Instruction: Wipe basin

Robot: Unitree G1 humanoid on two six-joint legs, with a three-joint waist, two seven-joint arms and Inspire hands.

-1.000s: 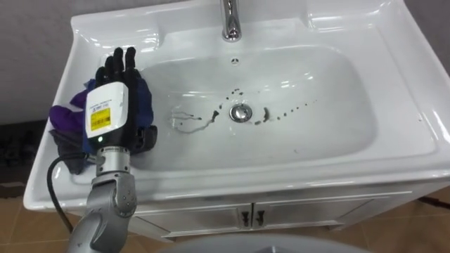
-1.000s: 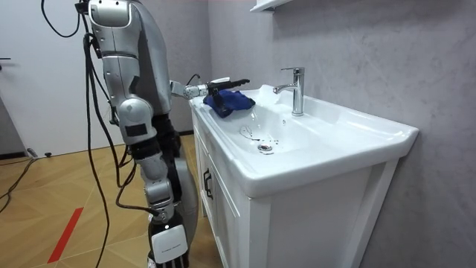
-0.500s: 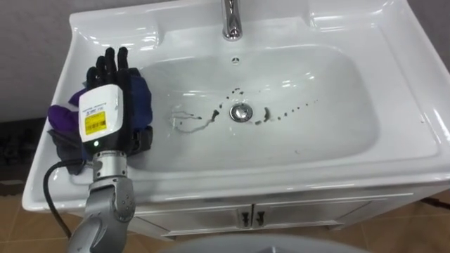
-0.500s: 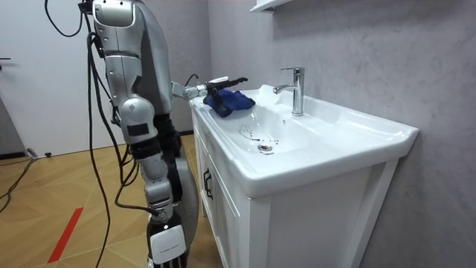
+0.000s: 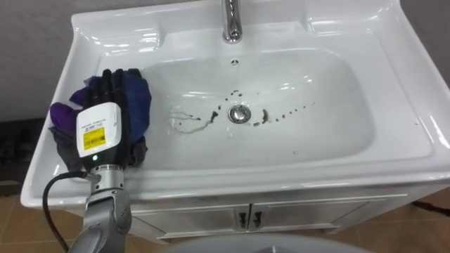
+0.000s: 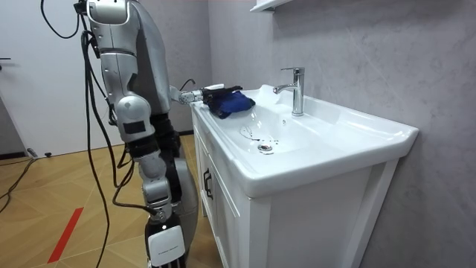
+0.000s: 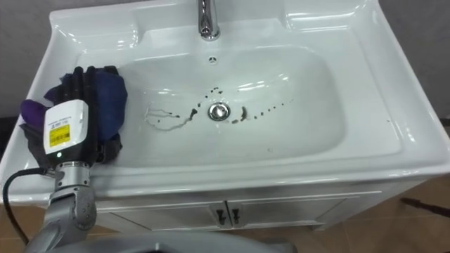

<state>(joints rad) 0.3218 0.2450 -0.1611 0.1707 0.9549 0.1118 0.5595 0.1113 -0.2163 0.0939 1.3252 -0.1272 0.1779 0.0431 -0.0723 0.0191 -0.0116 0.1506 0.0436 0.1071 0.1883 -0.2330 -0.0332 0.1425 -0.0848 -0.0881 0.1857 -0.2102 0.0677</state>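
— How are the fingers set?

— The fingers (image 5: 107, 79) of the left hand (image 5: 98, 130) are seen held straight over the cloth (image 5: 138, 98). Their tips are pointed forward over its folds, and the cloth is not yet gripped. The white-backed hand is laid palm-down on top.

— And where is the cloth found?

— It is bunched on the left rim of the basin (image 5: 337, 119). It is dark blue, with a purple edge shown at the left. Its right side is draped just over the slope into the bowl.

— What is seen in the bowl?

— A drain (image 5: 240, 112) is set in the middle. Dark spots and smears (image 5: 188, 122) are scattered on both sides of it, and a dotted line is traced toward the right. The smears on the left are found near the cloth but apart from it.

— And farther out?

— A chrome tap (image 5: 230, 21) is mounted at the far rim, in line with the drain. The basin is carried on a white cabinet (image 6: 312, 223), whose doors are shown at the near edge. In the room view the robot is placed upright in front of the cabinet's doors, at the room view's left, on a wooden floor (image 6: 44, 186). The left forearm is stretched out level over the rim, and a grey wall (image 6: 372, 59) is seen behind the tap.
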